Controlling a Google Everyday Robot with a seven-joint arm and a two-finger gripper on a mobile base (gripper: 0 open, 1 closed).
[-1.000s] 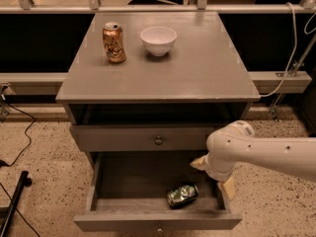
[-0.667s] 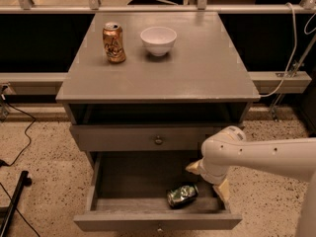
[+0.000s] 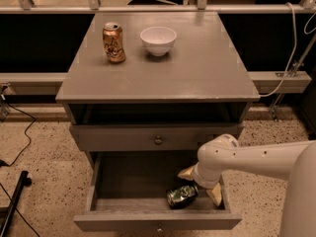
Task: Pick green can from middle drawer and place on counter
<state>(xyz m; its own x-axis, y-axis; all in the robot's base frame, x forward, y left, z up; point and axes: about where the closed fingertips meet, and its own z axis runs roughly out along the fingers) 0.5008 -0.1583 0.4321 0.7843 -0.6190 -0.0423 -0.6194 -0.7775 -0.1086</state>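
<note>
The green can (image 3: 181, 195) lies on its side in the open middle drawer (image 3: 123, 186), near its front right. My gripper (image 3: 200, 185) reaches into the drawer from the right on a white arm, just above and right of the can. One yellowish finger (image 3: 186, 173) shows behind the can and another (image 3: 214, 196) to its right, so the fingers are spread and straddle the can's right end. The grey counter (image 3: 197, 73) above holds other items.
An orange-gold can (image 3: 113, 42) and a white bowl (image 3: 158, 40) stand at the back of the counter. A closed drawer front with a knob (image 3: 158, 140) sits above the open drawer. Cables lie on the floor at left (image 3: 15, 147).
My arm has moved left and down into the drawer, bringing the gripper closer to the can. The can has not moved.
</note>
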